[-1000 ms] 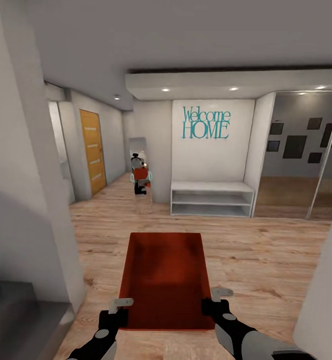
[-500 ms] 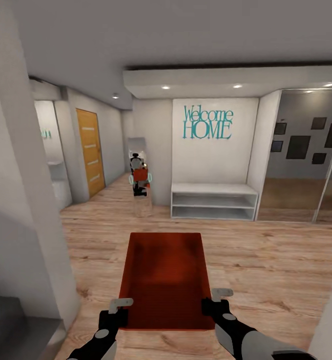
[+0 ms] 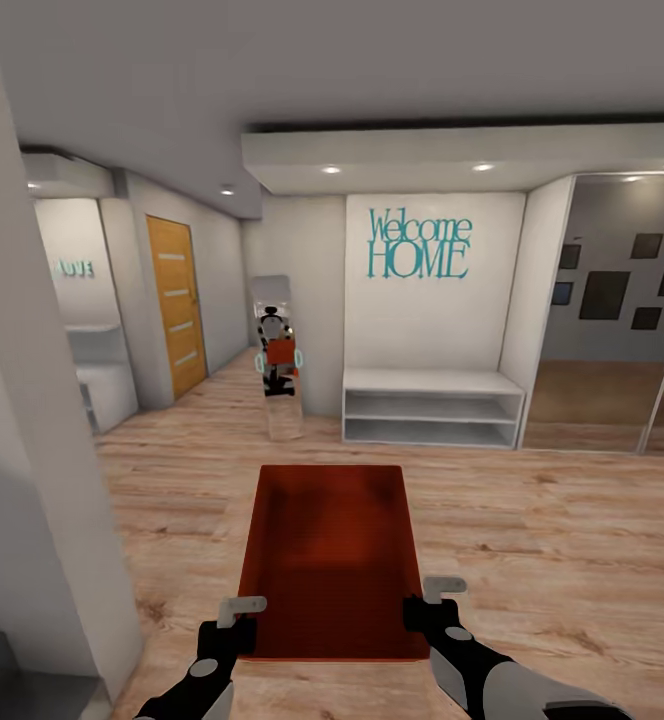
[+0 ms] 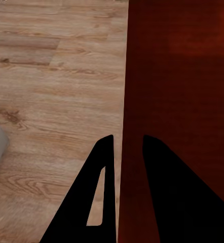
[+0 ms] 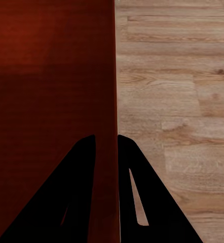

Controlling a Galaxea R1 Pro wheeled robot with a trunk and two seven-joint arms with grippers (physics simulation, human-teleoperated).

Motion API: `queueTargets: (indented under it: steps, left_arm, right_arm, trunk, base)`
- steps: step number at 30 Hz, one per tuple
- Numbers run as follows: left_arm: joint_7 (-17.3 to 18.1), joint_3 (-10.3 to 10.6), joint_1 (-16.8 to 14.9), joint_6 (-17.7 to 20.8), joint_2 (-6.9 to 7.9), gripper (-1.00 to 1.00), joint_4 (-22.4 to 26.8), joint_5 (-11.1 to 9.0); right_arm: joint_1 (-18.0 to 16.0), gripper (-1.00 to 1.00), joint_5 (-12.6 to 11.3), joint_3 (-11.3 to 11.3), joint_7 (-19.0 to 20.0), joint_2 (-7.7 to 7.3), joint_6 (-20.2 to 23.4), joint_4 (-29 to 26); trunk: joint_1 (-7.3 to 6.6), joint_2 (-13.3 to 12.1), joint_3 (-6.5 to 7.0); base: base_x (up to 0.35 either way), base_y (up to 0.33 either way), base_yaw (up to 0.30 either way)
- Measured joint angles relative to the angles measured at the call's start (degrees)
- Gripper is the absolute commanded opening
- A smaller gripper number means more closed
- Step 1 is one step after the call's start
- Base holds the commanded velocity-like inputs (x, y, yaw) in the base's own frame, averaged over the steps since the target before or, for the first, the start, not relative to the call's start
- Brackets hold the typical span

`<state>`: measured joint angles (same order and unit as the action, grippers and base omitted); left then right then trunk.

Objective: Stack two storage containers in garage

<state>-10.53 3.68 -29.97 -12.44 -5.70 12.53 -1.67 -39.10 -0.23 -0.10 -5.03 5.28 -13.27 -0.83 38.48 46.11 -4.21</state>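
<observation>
Closest in, the left gripper [image 3: 240, 612] pinches the near left wall of an orange-red storage container [image 3: 330, 560], one finger inside the bin and one outside. The left wrist view shows the same: its dark fingers [image 4: 104, 192] straddle the thin edge of the container [image 4: 178, 101], with plank flooring beside it. The right gripper [image 3: 424, 598] clamps the near right wall in just the same way, and from the right wrist its fingers [image 5: 127, 192] sit either side of the container [image 5: 51, 76] rim. The bin is held level between both arms, open side up and empty, out in front of the robot above the light wood-plank floor [image 3: 552, 540].

Further on, a low white shelf unit [image 3: 432, 405] stands against a white wall bearing teal "Welcome HOME" lettering [image 3: 418, 243]. Left of it a narrow mirror [image 3: 278, 345] reflects the robot carrying the bin. A wooden door [image 3: 175, 305] with pale strips is set in the left wall, and mirrored sliding panels [image 3: 612, 310] close off the far right.
</observation>
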Motion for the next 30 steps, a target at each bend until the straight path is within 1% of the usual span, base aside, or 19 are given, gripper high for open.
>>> queueTargets:
  steps: [30]
  left_arm:
    - [0.01,-0.02,0.0,0.06,0.0,-1.0,0.0,0.0]
  right_arm:
    - [0.0,-1.0,0.0,-0.01,0.0,0.0,0.06,0.0]
  trunk:
    - [0.0,0.0,0.0]
  base:
    - [0.322,0.0,0.0]
